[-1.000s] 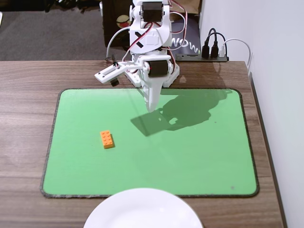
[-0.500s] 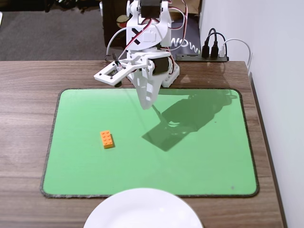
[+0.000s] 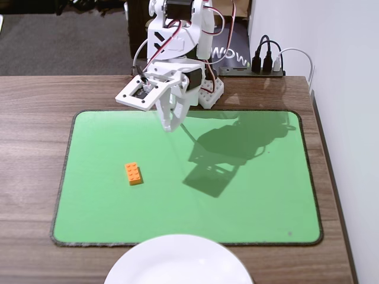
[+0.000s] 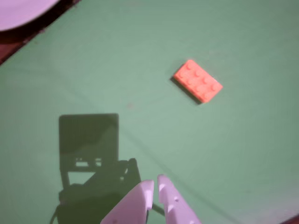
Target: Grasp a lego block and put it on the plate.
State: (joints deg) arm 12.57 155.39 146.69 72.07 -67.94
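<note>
The orange lego block (image 3: 134, 173) lies flat on the left half of the green mat, studs up. In the wrist view the lego block (image 4: 197, 80) sits up and to the right of my fingertips. The white plate (image 3: 177, 261) sits at the table's front edge, partly cut off; its rim shows in the wrist view's top left corner (image 4: 21, 11). My white gripper (image 3: 169, 126) hangs above the mat's back edge, well behind and right of the block. Its jaws are closed together and hold nothing; it shows at the bottom of the wrist view (image 4: 155, 183).
The green mat (image 3: 260, 207) covers most of the wooden table (image 3: 29, 136). The arm's base (image 3: 210, 92) stands behind the mat. Black plugs and cables (image 3: 266, 62) sit at the back right beside a white wall (image 3: 349, 118).
</note>
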